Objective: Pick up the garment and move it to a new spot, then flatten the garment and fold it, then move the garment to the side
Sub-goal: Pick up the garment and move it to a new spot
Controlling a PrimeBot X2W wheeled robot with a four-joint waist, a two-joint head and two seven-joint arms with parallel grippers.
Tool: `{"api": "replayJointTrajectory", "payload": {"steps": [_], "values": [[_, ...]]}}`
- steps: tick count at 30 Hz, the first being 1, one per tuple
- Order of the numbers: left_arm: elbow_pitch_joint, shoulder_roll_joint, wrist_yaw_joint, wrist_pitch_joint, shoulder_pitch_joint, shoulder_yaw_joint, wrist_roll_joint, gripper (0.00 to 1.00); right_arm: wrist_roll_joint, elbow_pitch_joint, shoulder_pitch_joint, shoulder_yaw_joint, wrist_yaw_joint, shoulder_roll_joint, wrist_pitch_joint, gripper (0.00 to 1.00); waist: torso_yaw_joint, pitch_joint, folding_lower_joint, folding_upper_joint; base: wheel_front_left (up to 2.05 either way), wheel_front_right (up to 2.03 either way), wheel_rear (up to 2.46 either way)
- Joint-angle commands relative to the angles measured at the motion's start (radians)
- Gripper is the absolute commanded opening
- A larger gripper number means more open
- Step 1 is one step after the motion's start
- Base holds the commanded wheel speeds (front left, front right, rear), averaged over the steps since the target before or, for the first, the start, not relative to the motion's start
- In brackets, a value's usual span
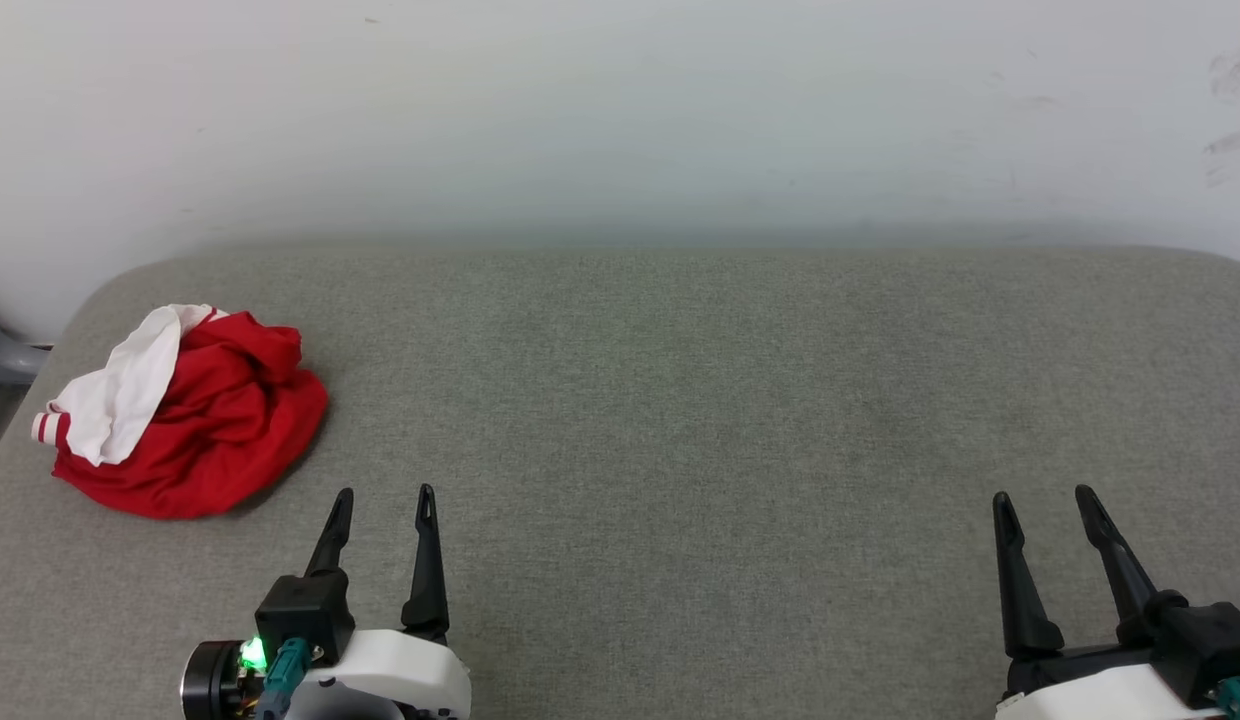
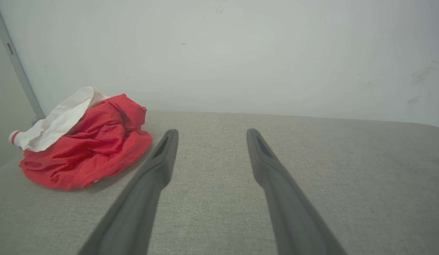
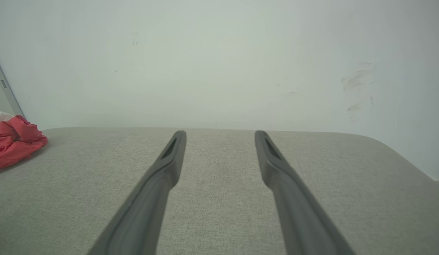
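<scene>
1. While looking down from the head: finds the left claw [image 1: 385, 492] spread to its widest and empty, the right claw [image 1: 1042, 494] likewise. Places the garment [image 1: 210, 420] ahead of the left claw and off to its left, near but apart; far to the left of the right claw, well apart. Lies crumpled in a heap close to the left edge of the grey pad [image 1: 680, 400]. Could slip off that edge if shoved from the claw's side.
2. From the left wrist: shows both fingers [image 2: 152, 177] parted wide, bare pad between them. Puts the garment [image 2: 95, 156] left of the left finger, near its tip, with the white sleeve [image 2: 60, 120] draped over the red bulk. Could catch only the sleeve or one loose layer when closing at the heap's rim, probably leaving the rest dragging and twisting on the lift. Would pass beside the heap without a turn leftward.
3. From the right wrist: shows the right claw [image 3: 220, 132] wide open, gripping nothing. Puts the garment [image 3: 14, 145] far left of this claw, cut by the frame edge. Needs a long reach across, possibly into the left arm's path. Cannot tell where collar or hem sits, so may begin flattening from a poor hold.
</scene>
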Motion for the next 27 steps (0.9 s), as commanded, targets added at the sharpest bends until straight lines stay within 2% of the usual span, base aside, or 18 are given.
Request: {"api": "replayJointTrajectory", "payload": {"steps": [1,7,27], "values": [[0.002,-0.001,0.002,-0.003,0.003,0.001,-0.002,1.00,0.007,-0.002,0.010,-0.002,-0.001,0.001,-0.003,1.00,0.006,0.000,0.0000,0.0000,0.00,0.00,0.00],[0.004,-0.001,0.002,-0.003,-0.002,0.010,0.004,1.00,0.008,-0.003,0.014,0.001,-0.001,0.001,-0.003,1.00,0.041,-0.001,0.0000,0.0000,0.00,0.00,0.00],[0.006,-0.001,-0.003,-0.003,0.012,0.041,0.032,1.00,0.011,-0.002,0.023,0.012,-0.001,0.001,-0.003,1.00,0.274,-0.004,0.0000,0.0000,0.00,0.00,0.00]]}}
